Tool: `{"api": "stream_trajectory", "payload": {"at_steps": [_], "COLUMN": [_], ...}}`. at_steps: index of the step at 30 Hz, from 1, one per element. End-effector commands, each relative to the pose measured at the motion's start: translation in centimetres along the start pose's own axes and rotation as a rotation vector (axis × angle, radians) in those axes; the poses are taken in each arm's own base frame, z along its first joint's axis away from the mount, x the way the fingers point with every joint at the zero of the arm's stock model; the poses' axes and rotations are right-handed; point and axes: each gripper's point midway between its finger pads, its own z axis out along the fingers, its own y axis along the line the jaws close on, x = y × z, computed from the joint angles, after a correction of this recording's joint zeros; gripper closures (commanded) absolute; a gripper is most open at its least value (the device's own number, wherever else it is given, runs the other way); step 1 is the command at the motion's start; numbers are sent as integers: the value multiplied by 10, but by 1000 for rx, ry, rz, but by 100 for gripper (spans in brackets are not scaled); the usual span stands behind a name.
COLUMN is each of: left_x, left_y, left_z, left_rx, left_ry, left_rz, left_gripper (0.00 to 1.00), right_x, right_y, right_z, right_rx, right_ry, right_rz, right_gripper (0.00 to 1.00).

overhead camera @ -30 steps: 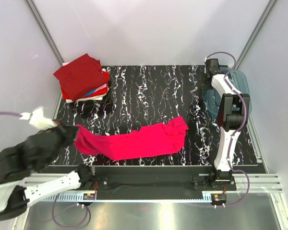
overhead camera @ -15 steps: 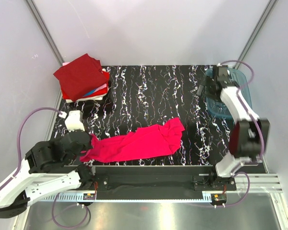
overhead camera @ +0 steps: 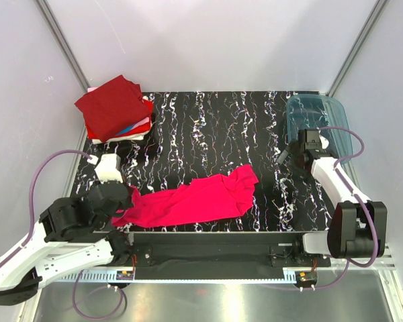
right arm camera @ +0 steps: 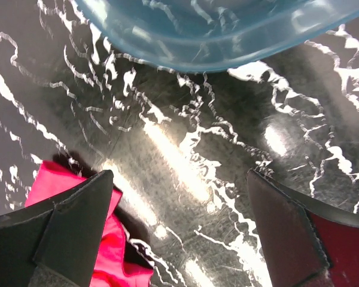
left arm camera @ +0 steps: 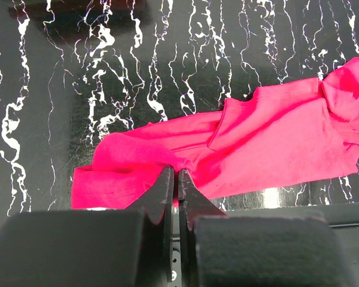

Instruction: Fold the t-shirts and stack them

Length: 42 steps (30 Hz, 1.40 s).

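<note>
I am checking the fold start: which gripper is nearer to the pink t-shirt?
Left. The left gripper is shut on the pink t-shirt at its left end; the right gripper is open, off its right end, near the teal bin.

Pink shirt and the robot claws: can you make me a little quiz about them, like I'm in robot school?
1. True or false: the left claw is shut on the bright magenta-pink cloth t-shirt.
2. Pick one: where on the black marbled table does the teal see-through plastic bin sit? A) far right corner B) far left corner C) the middle
3. Fill in the gap: the right claw is wide ____, with nothing between its fingers.

Key: 1 true; 2 A; 3 open.
</note>
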Motion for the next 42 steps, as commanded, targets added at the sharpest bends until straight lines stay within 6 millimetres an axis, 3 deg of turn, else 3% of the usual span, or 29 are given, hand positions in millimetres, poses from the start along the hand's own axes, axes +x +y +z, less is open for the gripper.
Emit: {"api": "stream_trajectory", "payload": {"at_steps": [1, 3, 6, 7, 9, 10, 12, 15, 17, 18, 19, 20, 21, 23, 24, 25, 26, 27, 29, 30, 32, 33, 34, 38, 42], "left_x": [-7, -7, -7, -7, -6, -6, -6, -6, -5, -5, -5, -5, -5, -4, -4, -4, -4, -3, -4, -5, -4, -5, -5, -6, -5], "left_y": [-6, -6, -7, -6, -7, -7, -8, -8, -8, -9, -9, -9, -9, -9, -9, -8, -7, -7, -7, -6, -6, -6, -5, -4, -2], "left_z": [0, 1, 1, 1, 1, 2, 2, 2, 2, 3, 3, 3, 4, 5, 5, 5, 5, 6, 5, 4, 4, 3, 4, 3, 3], "left_rx": [26, 25, 27, 28, 26, 26, 26, 26, 26, 28, 26, 25, 20, 14, 8, 3, 0, -1, 0, 3, 5, 10, 7, 6, -5], "left_ry": [-35, -34, -32, -33, -29, -28, -26, -26, -25, -24, -23, -21, -19, -17, -15, -16, -17, -14, -17, -20, -22, -27, -29, -34, -33], "left_rz": [-25, -23, -23, -24, -19, -17, -15, -14, -14, -14, -12, -12, -8, -7, -6, -7, -8, -8, -11, -15, -17, -24, -25, -31, -35], "left_gripper": [99, 99, 98, 98, 98, 98, 98, 98, 98, 98, 98, 98, 98, 99, 99, 99, 99, 99, 99, 100, 100, 100, 100, 100, 100], "right_x": [-33, -40, -52, -66, -74, -92, -100, -151, -168, -165, -186, -184, -178, -165, -157, -135, -130, -99, -75, -53, -26, -16, 4, 71, 127], "right_y": [-2, -15, -16, -18, -26, -30, -33, -16, -8, -1, 18, 28, 52, 75, 98, 105, 105, 124, 131, 128, 135, 138, 132, 141, 141], "right_z": [-6, 7, 25, 27, 46, 49, 68, 78, 85, 97, 89, 87, 78, 62, 38, 32, 24, 2, -18, -35, -55, -78, -77, -104, -93], "right_rx": [32, 75, 95, 104, 133, 131, 130, 99, 93, 73, 12, -24, -102, -142, -171, -184, -174, -229, -291, -337, -422, -488, -490, -562, -541], "right_ry": [-125, -108, -96, -112, -83, -99, -61, -114, -113, -67, -89, -62, -42, -48, -87, -66, -83, -64, -43, -19, 3, 2, 39, 147, 259], "right_rz": [61, 73, 49, 61, 68, 100, 125, 134, 123, 115, 112, 107, 68, -7, -79, -126, -145, -199, -210, -196, -206, -191, -194, -285, -350], "right_gripper": [0, 0, 0, 0, 0, 0, 0, 0, 0, 0, 0, 1, 2, 2, 0, 0, 0, 0, 0, 0, 9, 11, 11, 22, 27]}}
